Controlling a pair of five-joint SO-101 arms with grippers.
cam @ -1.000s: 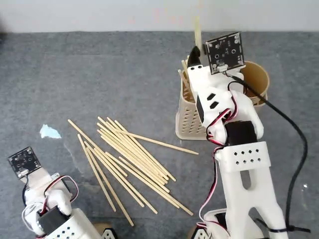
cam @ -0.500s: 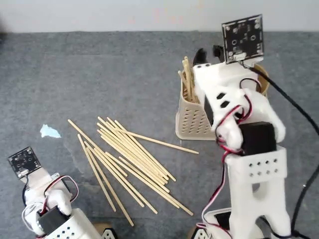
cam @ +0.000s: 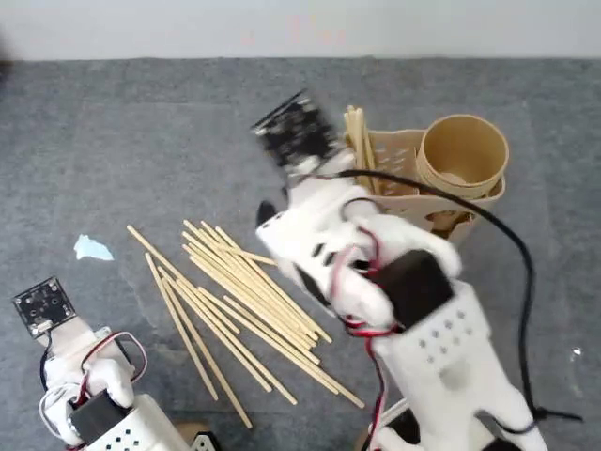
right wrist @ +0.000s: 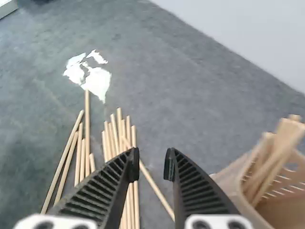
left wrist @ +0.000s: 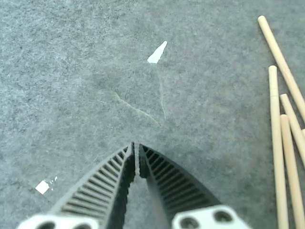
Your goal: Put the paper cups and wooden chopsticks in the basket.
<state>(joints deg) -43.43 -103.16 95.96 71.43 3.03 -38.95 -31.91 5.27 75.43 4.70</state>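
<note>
Several wooden chopsticks (cam: 246, 299) lie fanned out on the grey mat; they also show in the right wrist view (right wrist: 110, 143) and the left wrist view (left wrist: 282, 143). The perforated tan basket (cam: 399, 155) at the back right holds a bundle of chopsticks (cam: 357, 132) and stacked paper cups (cam: 463, 153). My right gripper (right wrist: 150, 164) hangs open and empty above the far end of the pile, left of the basket (right wrist: 269, 191). My left gripper (left wrist: 136, 147) is shut on nothing, low over bare mat at the front left.
A small pale blue scrap (cam: 93, 249) lies on the mat left of the pile, seen as a white scrap (left wrist: 157, 52) ahead of the left gripper and as a white scrap (right wrist: 90, 76) beyond the pile. The right arm's body (cam: 413, 310) covers the middle right.
The right arm let a chopstick go into the basket, then swung left from above the basket to over the pile. The left arm has not moved.
</note>
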